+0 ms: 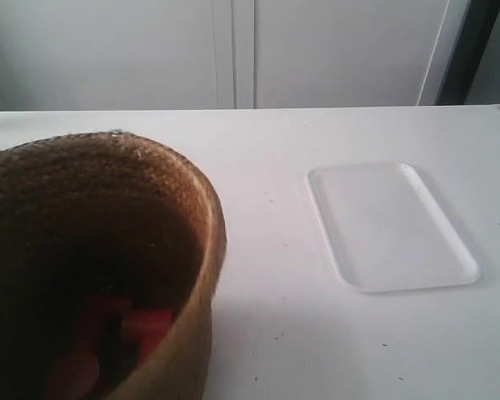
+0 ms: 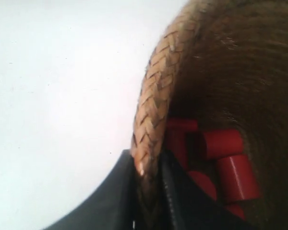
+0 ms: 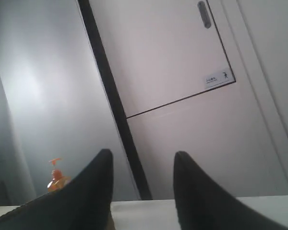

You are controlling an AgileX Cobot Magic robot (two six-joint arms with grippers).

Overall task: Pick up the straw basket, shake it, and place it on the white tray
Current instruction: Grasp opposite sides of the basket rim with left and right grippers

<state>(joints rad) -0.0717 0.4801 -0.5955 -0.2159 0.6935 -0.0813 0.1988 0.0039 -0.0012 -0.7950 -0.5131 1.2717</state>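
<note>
The straw basket fills the exterior view's lower left, close to the camera, brown and woven with a dark inside. Several red cylinders lie in its bottom. My left gripper is shut on the basket's braided rim, one finger outside the wall and one inside. The white tray lies flat and bare on the table at the exterior view's right, apart from the basket. My right gripper is open with nothing between its fingers, pointing towards the wall; neither arm shows in the exterior view.
The white table runs back to white cabinet doors. An orange pump bottle stands far off by the wall in the right wrist view.
</note>
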